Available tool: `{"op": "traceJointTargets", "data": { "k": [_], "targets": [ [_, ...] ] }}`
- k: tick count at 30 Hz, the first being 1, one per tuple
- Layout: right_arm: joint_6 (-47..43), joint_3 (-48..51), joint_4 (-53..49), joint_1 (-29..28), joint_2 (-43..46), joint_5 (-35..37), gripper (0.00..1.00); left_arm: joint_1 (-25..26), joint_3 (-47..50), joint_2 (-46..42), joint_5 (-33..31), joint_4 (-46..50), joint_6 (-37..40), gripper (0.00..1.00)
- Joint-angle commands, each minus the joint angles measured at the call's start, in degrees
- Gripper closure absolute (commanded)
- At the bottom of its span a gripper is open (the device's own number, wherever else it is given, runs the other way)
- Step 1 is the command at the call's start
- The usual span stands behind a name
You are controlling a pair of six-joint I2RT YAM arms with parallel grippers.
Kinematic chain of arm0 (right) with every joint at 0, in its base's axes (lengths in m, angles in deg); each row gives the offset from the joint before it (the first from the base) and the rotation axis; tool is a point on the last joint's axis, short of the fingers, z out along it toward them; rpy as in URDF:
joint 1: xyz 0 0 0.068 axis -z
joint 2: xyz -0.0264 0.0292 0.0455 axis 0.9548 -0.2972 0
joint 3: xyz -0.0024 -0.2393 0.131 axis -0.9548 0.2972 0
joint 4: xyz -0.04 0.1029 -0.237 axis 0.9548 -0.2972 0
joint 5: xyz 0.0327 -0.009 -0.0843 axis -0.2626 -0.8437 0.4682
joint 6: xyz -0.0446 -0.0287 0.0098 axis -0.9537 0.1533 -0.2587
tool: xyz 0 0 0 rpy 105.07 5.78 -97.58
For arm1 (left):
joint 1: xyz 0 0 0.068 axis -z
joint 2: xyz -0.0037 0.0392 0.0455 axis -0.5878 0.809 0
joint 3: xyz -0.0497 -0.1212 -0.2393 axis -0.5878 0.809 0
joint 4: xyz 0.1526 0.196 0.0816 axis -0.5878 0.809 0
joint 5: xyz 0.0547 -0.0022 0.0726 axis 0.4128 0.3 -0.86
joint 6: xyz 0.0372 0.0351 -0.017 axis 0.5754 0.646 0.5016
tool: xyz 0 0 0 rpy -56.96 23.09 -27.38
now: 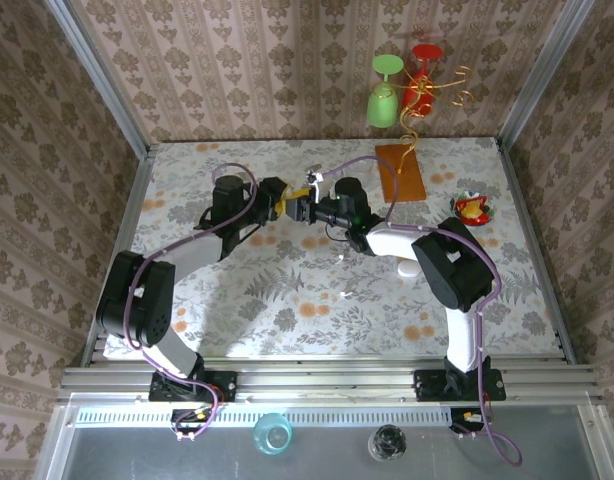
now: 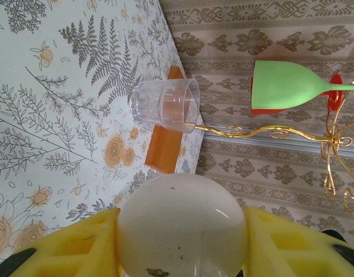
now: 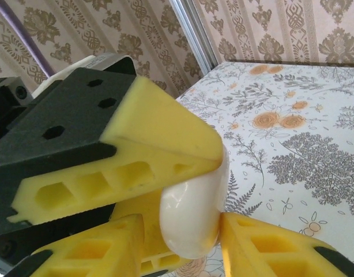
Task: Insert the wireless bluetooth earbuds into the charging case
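Note:
A white pebble-shaped charging case (image 2: 181,228) is held up over the middle of the table, where the two arms meet. My left gripper (image 2: 181,245) is shut on it, a yellow pad pressing each side. My right gripper (image 3: 183,245) comes from the opposite side, and its fingers close round the lower end of the same case (image 3: 191,213). Its right pad touches the shell; its left pad lies close beside the left gripper's finger (image 3: 159,133). Two tiny white earbuds (image 1: 342,258) (image 1: 346,295) lie on the floral cloth nearer the arm bases.
A clear plastic cup (image 2: 165,105) and an orange board (image 1: 401,172) sit at the back right. Behind them a gold wire stand holds a green goblet (image 1: 385,95) and a red one (image 1: 424,52). A red-and-yellow trinket (image 1: 472,207) and a white lump (image 1: 410,270) lie on the right.

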Motion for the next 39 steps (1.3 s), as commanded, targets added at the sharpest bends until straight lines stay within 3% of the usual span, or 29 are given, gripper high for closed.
{"op": "traceJointTargets", "data": {
  "k": [1, 3, 11, 22, 25, 30, 36, 39],
  "targets": [
    [-0.53, -2.7, 1.01, -0.03, -1.2, -2.46, 0.7, 0.14, 0.88, -1.56, 2.65, -1.52, -0.01, 0.57],
    [-0.78, -2.67, 0.95, -0.03, -1.16, -2.47, 0.82, 0.13, 1.18, -1.74, 2.75, -1.66, -0.27, 0.57],
    [-2.91, -1.86, 1.45, 0.06, 0.01, -4.47, 0.84, 0.09, 1.1, -2.16, 3.11, -1.87, -0.3, 0.55],
    [-7.47, 2.67, -0.02, 0.93, 5.39, -7.82, 0.84, -0.48, 3.47, -3.33, 0.14, -14.55, 3.93, 0.08],
    [-8.08, 4.82, -0.72, 1.85, 7.6, -8.58, 0.84, -0.74, 4.08, -5.93, -0.6, -14.86, 10.75, 0.0],
    [-10.34, 7.73, -4.17, 3.81, 11.45, -11.42, 0.85, -0.91, 8.55, -11.93, -3.94, -13.44, 28.58, 0.0],
    [-13.56, 10.45, -13.88, 6.47, 18.39, -15.9, 0.88, 1.68, 12.4, -21.33, -2.4, -5.21, 61.64, 0.0],
    [-14.45, 11.9, -17.5, 7.64, 21.76, -18.3, 0.9, 2.33, 14.67, -24.39, 3.27, -3.23, 73.81, 0.0]
  ]
}}
